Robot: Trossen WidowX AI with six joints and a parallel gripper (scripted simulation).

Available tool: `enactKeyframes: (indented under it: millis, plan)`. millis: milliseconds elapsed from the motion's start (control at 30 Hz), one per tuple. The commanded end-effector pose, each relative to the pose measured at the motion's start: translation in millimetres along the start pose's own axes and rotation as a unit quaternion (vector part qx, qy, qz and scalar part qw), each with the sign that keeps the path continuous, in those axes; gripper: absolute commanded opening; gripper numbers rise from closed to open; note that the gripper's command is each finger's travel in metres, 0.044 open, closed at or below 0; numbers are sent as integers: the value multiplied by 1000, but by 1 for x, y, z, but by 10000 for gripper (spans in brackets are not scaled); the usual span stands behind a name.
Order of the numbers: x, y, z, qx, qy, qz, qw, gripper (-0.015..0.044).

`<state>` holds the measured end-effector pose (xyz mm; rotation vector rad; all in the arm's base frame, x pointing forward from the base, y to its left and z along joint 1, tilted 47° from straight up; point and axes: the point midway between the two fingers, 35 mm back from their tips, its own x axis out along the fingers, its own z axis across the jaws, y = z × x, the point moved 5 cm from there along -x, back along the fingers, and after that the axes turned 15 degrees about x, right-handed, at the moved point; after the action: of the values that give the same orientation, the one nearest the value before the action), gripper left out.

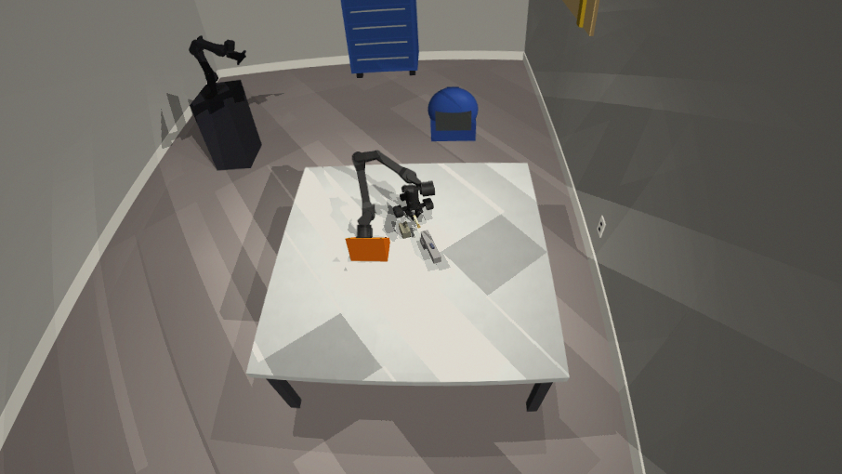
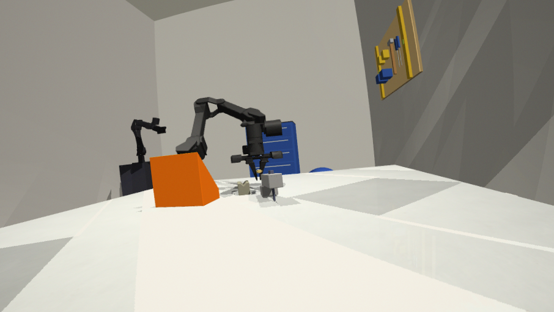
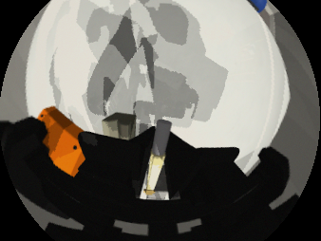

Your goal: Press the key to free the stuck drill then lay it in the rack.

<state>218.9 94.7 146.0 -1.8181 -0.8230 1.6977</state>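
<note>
Claw: the black claw [image 1: 416, 218] [image 2: 258, 176] [image 3: 159, 129] points down, its 2 fingers clamped on the drill [image 1: 417, 222] [image 2: 259, 170] [image 3: 157, 163].
Drill: brass-coloured with a grey end; the fingers partly cover it. Whether its far end is inside the grey block, I can't tell.
Grey block: the grey block [image 1: 431, 247] [image 2: 272, 180] is just beside the claw; the wrist view doesn't show it clearly.
Key: the dark key [image 1: 431, 245] [image 2: 273, 194] is mostly hidden by the block; its depth is unclear.
Rack: the notched olive rack [image 1: 404, 230] [image 2: 243, 188] [image 3: 119, 125] stands near; fingers partly hide it in the wrist view.
Table: all of these sit nearer the far edge of the table [image 1: 412, 329] [image 2: 271, 251] [image 3: 237, 71] than its 2 front corners.
</note>
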Motion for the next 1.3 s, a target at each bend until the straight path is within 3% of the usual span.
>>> enactKeyframes:
  millis: [0,1267]
  plan:
    - [-3,-1,-1,-3,3,-1,1000,0]
    - [-10,0,-2,-3,3,-1,1000,0]
